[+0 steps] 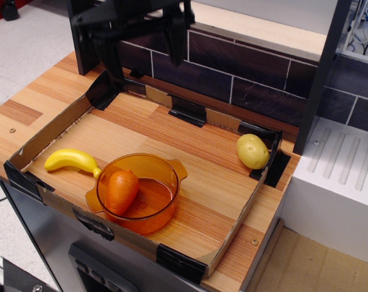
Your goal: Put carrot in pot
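The orange carrot [122, 190] lies inside the translucent amber pot [148, 170], leaning against its left wall. The pot stands at the front of the cardboard tray [241, 222], left of its middle. My black gripper [143, 44] is high above the tray's back left corner, at the top of the frame, far from the pot. Its two fingers [176, 38] hang apart with nothing between them, so it is open and empty.
A yellow banana [71, 161] lies just left of the pot, touching its handle. A yellow-green round fruit [252, 151] sits in the tray's right corner. A dark brick wall [244, 73] runs behind the tray. A white unit [342, 182] stands to the right.
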`<state>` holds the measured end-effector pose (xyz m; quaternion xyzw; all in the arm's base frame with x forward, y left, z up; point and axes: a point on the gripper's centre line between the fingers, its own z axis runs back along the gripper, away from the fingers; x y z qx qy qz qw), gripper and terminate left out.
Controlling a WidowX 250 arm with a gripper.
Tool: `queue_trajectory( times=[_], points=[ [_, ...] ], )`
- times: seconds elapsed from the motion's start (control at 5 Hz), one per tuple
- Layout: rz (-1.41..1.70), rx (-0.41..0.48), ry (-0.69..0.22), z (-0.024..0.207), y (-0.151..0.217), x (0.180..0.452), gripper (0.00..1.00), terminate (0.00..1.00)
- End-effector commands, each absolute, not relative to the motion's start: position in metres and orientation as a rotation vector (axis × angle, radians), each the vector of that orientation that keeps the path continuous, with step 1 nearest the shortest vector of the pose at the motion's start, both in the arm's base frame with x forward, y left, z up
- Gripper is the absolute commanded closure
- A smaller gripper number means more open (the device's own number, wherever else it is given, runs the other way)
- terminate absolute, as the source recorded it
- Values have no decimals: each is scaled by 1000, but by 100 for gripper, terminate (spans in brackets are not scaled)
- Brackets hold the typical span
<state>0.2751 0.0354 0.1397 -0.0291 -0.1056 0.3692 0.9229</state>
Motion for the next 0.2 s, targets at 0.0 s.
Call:
queue_trajectory(
  times=[0.0],
  points=[
    [761,-68,-256,151,39,270,0,100]
  ],
)
